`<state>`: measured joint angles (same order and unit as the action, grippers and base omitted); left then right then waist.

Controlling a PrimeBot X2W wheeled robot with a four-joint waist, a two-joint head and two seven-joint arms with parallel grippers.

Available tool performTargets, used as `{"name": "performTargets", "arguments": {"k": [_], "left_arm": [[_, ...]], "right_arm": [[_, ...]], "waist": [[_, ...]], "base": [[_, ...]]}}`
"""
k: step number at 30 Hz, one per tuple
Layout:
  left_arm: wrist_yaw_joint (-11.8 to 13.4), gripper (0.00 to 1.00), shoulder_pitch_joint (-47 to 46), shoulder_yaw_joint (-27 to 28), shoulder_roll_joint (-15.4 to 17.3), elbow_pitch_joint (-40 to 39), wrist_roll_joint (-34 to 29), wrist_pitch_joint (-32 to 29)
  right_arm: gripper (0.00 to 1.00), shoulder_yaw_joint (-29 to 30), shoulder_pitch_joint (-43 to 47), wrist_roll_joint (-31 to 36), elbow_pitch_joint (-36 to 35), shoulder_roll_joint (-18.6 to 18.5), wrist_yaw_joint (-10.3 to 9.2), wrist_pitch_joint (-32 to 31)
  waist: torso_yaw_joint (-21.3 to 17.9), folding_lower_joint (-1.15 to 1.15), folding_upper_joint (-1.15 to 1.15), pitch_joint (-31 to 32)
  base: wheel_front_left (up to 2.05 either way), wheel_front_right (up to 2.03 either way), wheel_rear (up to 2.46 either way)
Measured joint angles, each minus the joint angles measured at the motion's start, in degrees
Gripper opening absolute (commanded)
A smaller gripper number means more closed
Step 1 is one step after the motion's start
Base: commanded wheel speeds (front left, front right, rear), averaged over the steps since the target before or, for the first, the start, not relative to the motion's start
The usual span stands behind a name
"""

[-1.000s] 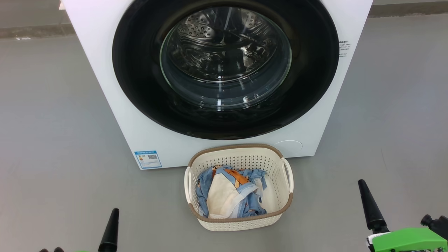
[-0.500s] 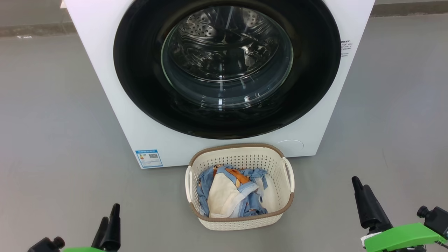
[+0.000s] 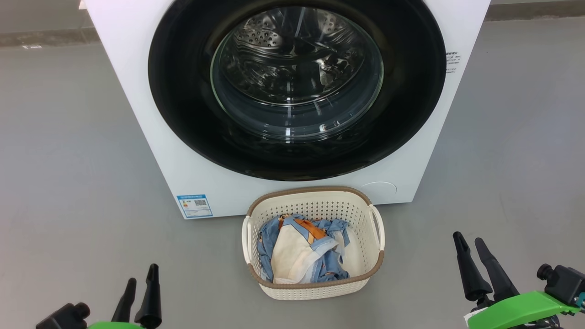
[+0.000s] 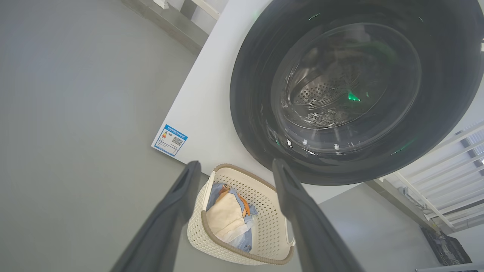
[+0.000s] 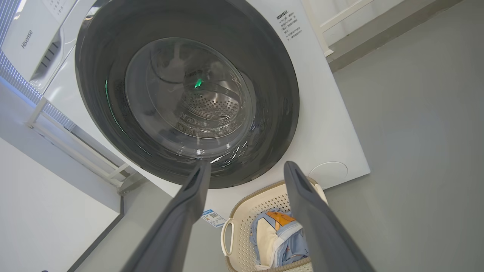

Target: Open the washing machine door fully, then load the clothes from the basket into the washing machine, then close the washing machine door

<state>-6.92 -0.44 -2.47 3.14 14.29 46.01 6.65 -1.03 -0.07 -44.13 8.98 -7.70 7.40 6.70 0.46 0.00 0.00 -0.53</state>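
Observation:
The white washing machine stands ahead with its round black-rimmed door flush against the front, the steel drum visible through the glass. On the floor right before it sits the cream basket holding the clothes, a light blue and cream bundle with orange prints. My left gripper hovers open at the lower left, well left of the basket. At the lower right, my right gripper is open too, right of the basket. Both wrist views look up at the door over the basket.
Grey floor spreads on both sides of the machine. A blue label marks its lower left corner. White shelving stands beside the machine, and another white appliance sits on a rack at the other side.
Both grippers have turned so each now shows two separate fingers instead of one. The right gripper drifted slightly left. Door, basket and clothes are unchanged.

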Motion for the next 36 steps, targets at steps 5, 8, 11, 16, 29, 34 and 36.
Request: {"name": "performTargets", "arguments": {"k": [5,8,11,16,29,34,36], "left_arm": [[0.0,1.00,0.0,0.6,0.0,0.0,-3.4,0.5],[-0.2,1.00,0.2,1.2,0.0,0.0,-5.8,1.0],[-0.2,1.00,0.2,1.6,0.0,0.0,-7.5,1.5],[-0.2,1.00,0.5,1.9,0.0,0.1,-10.8,2.4],[-0.2,1.00,0.5,2.1,0.0,0.2,-18.2,4.5],[-0.2,1.00,0.6,2.0,0.0,0.1,-21.3,5.5],[-0.4,1.00,0.7,2.0,0.0,0.1,-22.6,5.6]], "right_arm": [[1.00,0.0,0.0,2.9,0.0,-0.2,0.00,0.6],[1.00,0.2,0.1,4.9,0.0,-0.2,0.00,1.1],[1.00,0.5,0.1,6.6,0.3,-0.2,0.00,1.6],[1.00,1.3,0.3,9.8,1.1,-0.3,0.00,2.5],[1.00,2.2,1.5,17.9,2.6,-1.0,0.00,4.5],[1.00,2.6,1.5,21.4,3.6,-1.0,0.00,5.3],[1.00,2.9,1.5,23.0,3.9,-1.0,0.00,5.6]], "waist": [[0.0,0.00,0.00,0.0],[0.0,0.00,0.00,-0.1],[0.0,0.00,0.00,-0.1],[0.0,0.00,0.00,-0.1],[-0.1,0.00,0.00,-0.4],[0.1,0.00,0.00,-0.2],[0.0,0.00,0.00,-0.2]], "base": [[0.00,0.00,0.00],[0.00,0.00,0.00],[0.00,0.00,0.00],[0.00,0.00,0.00],[0.00,0.00,0.00],[0.00,0.00,0.00],[0.00,0.00,0.00]]}}
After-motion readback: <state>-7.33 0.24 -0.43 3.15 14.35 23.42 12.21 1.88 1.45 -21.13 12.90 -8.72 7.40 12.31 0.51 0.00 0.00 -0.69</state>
